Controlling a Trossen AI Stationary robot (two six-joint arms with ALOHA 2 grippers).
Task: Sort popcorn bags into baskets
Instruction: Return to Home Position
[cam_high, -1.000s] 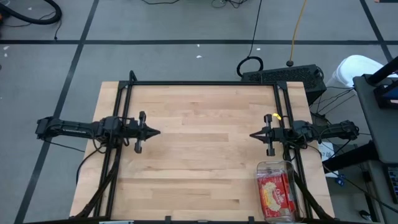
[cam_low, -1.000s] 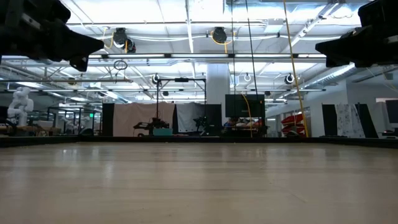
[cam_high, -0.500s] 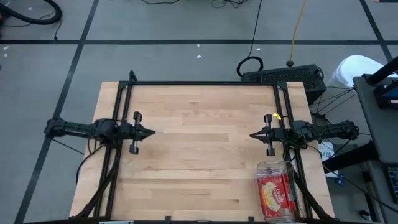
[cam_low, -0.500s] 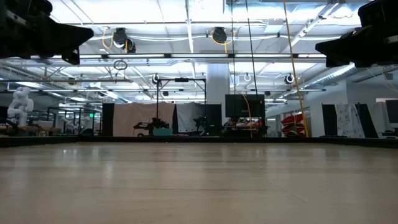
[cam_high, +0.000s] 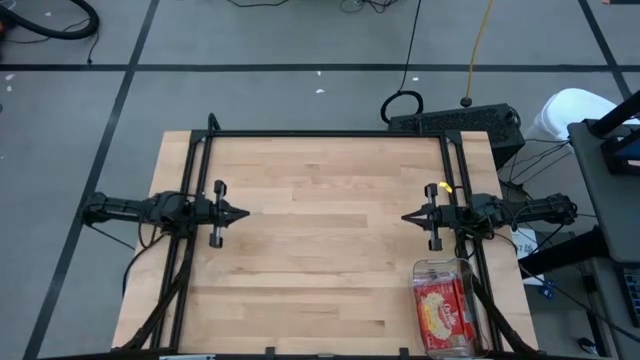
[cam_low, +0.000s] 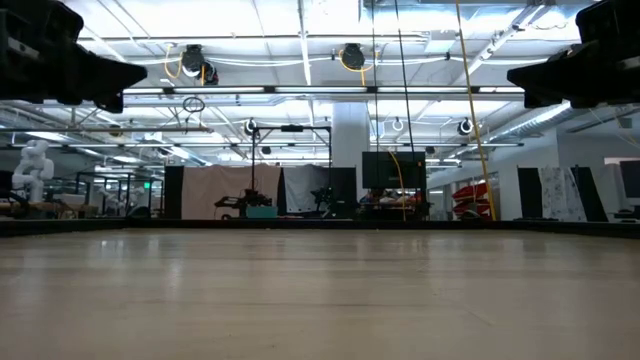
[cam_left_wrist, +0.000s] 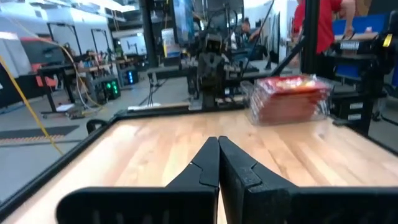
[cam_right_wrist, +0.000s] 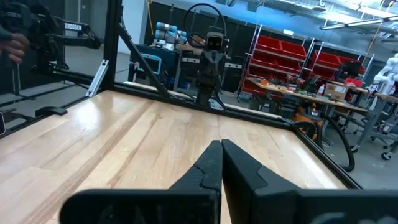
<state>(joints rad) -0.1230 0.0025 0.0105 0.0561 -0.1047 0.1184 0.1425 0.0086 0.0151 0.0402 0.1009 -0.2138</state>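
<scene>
A clear plastic basket (cam_high: 444, 305) stands on the table at its near right corner, filled with a stack of red popcorn bags (cam_high: 444, 308); the left wrist view shows the basket (cam_left_wrist: 290, 99) with its stacked bags too. My left gripper (cam_high: 246, 213) hovers shut above the table's left side, pointing level toward the right (cam_left_wrist: 218, 142). My right gripper (cam_high: 404, 216) hovers shut above the right side, pointing level toward the left (cam_right_wrist: 221, 145). Neither holds anything.
The wooden tabletop (cam_high: 320, 250) lies bare between the two grippers. A black frame (cam_high: 320, 134) runs along the table's far edge and both sides. A person in red (cam_left_wrist: 323, 25) stands in the room beyond the table's right side.
My left gripper has drawn back toward the table's left edge, rolling slightly; it stays shut. My right arm has kept still.
</scene>
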